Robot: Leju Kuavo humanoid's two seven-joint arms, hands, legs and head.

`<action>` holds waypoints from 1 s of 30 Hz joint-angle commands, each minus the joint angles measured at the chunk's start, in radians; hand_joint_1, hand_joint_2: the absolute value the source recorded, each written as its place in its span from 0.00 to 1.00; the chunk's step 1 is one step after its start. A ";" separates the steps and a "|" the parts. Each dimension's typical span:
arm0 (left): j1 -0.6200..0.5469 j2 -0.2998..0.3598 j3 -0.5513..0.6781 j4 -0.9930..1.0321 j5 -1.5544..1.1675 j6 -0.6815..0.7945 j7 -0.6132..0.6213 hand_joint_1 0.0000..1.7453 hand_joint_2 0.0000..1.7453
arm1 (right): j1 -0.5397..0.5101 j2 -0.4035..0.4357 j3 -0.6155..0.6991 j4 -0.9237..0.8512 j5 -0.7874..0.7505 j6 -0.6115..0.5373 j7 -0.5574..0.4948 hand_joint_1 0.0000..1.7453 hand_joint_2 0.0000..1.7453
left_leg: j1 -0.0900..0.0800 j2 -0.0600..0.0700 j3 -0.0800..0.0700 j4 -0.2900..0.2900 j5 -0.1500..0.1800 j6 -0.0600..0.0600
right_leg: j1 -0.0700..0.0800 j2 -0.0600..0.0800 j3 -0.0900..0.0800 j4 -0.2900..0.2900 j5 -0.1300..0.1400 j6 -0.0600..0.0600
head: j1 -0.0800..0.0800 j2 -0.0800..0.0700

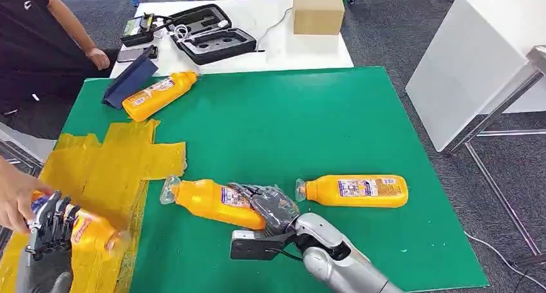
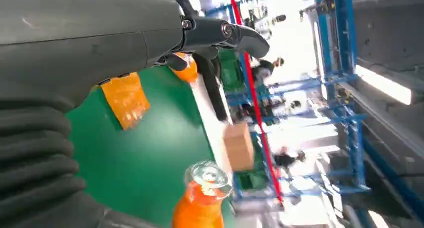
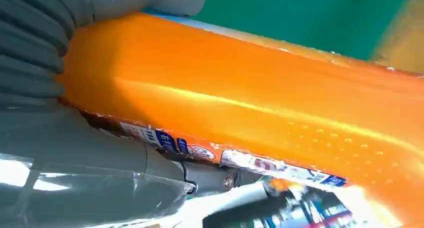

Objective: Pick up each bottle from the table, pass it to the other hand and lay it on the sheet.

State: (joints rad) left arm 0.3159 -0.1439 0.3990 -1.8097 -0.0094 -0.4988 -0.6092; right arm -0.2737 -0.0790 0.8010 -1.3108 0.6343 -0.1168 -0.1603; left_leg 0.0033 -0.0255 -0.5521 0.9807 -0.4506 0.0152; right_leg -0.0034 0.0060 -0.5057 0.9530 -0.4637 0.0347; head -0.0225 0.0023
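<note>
Several orange bottles with clear caps are on the green table (image 1: 290, 113). My left hand (image 1: 48, 232) grips one bottle (image 1: 90, 232) low over the yellow sheet (image 1: 103, 161) at the near left; a person's hand (image 1: 14, 199) touches that bottle's base. My right hand (image 1: 270, 206) wraps the body of the middle bottle (image 1: 206, 199), which lies with its cap to the left; thumb and fingers (image 3: 120, 158) close around it (image 3: 260, 97). Its capped neck (image 2: 204, 188) also shows beside my left hand (image 2: 100, 42). Another bottle (image 1: 354, 191) lies free to the right, and one (image 1: 161, 94) at the far left.
A blue pouch (image 1: 129, 79) leans by the far bottle. Behind the green mat a white table carries a black open case (image 1: 209, 32), small devices and a cardboard box (image 1: 317, 9). A seated person (image 1: 38, 35) is at the far left. A white table (image 1: 476, 55) stands to the right.
</note>
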 commanded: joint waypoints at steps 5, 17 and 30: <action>0.040 -0.119 -0.011 -0.048 0.229 -0.175 0.132 0.00 1.00 | 0.081 0.060 -0.148 -0.209 -0.061 -0.010 -0.070 1.00 1.00 | 0.000 0.001 -0.001 0.001 -0.001 0.000 | 0.001 -0.001 0.000 0.000 -0.001 0.000 | 0.000 0.000; 0.023 -0.050 -0.190 0.031 0.295 -0.099 0.164 0.00 1.00 | 0.032 0.189 0.024 -0.144 -0.059 -0.030 -0.098 1.00 1.00 | 0.000 0.003 0.000 -0.001 0.000 0.000 | 0.000 0.001 -0.001 0.000 0.000 0.000 | 0.000 0.000; 0.006 -0.011 -0.240 0.060 0.310 -0.051 0.154 0.00 1.00 | 0.012 0.226 0.107 -0.072 -0.058 -0.009 -0.097 1.00 1.00 | 0.000 0.002 0.000 -0.001 0.000 -0.001 | 0.001 0.000 0.000 -0.001 0.000 -0.001 | 0.000 0.000</action>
State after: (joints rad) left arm 0.3478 -0.1995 0.2018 -1.8257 0.2873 -0.5642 -0.4551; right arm -0.2119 0.1396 0.8324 -1.4694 0.5764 -0.1446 -0.2571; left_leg 0.0032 -0.0257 -0.5545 0.9806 -0.4507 0.0152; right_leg -0.0029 0.0060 -0.5082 0.9530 -0.4641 0.0343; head -0.0221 0.0023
